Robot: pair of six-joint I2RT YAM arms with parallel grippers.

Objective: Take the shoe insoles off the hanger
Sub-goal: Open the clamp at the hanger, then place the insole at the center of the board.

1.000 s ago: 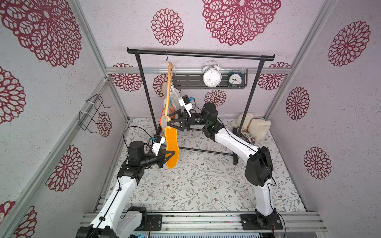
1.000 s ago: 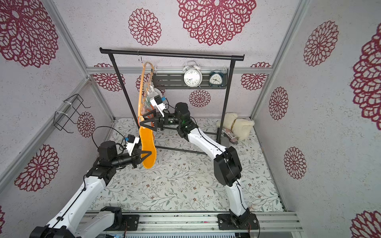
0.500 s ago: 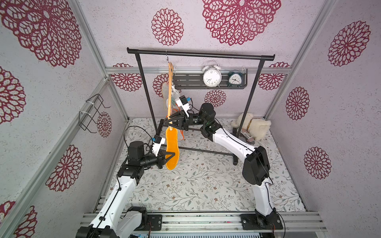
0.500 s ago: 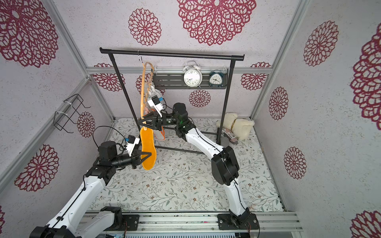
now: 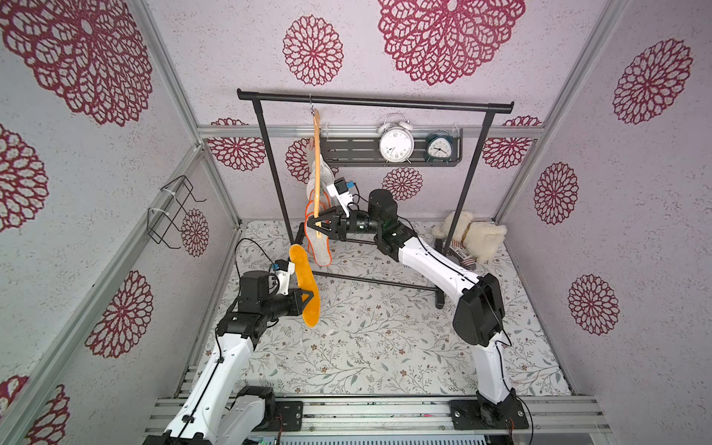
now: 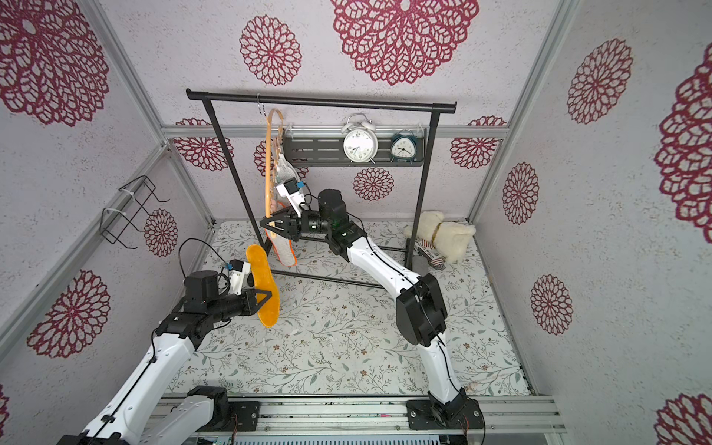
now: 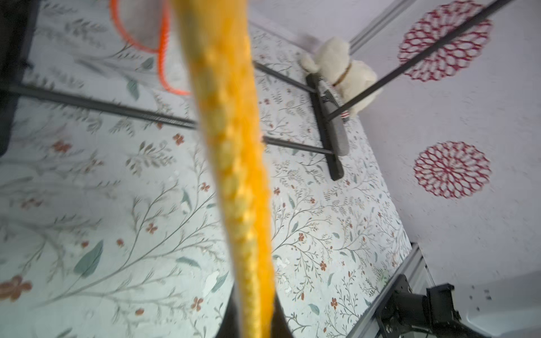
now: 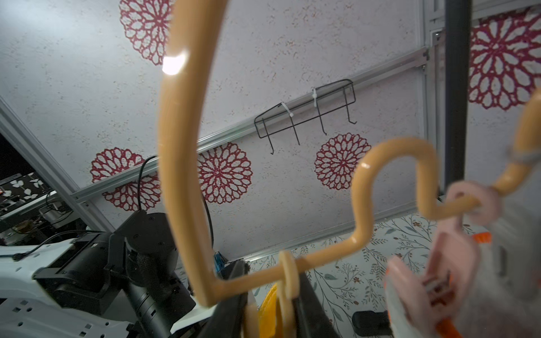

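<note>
You're holding the yellow-orange insole (image 5: 301,266) clamped in your L tool (image 5: 308,299), clear of the hanger (image 5: 316,162) & above the desk (image 5: 385,339), while your R tool (image 5: 318,225) is squeezing the hanger's end clothespin (image 8: 288,275), so letting go abruptly is risking a swing dropping the red-edged insole (image 5: 323,252).

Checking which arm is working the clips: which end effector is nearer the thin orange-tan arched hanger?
Right. The right end effector straddles the hanger's lower end, closed on a tan clothespin there. The left end effector is lower down and apart, holding a flat yellow-orange insole.
</note>
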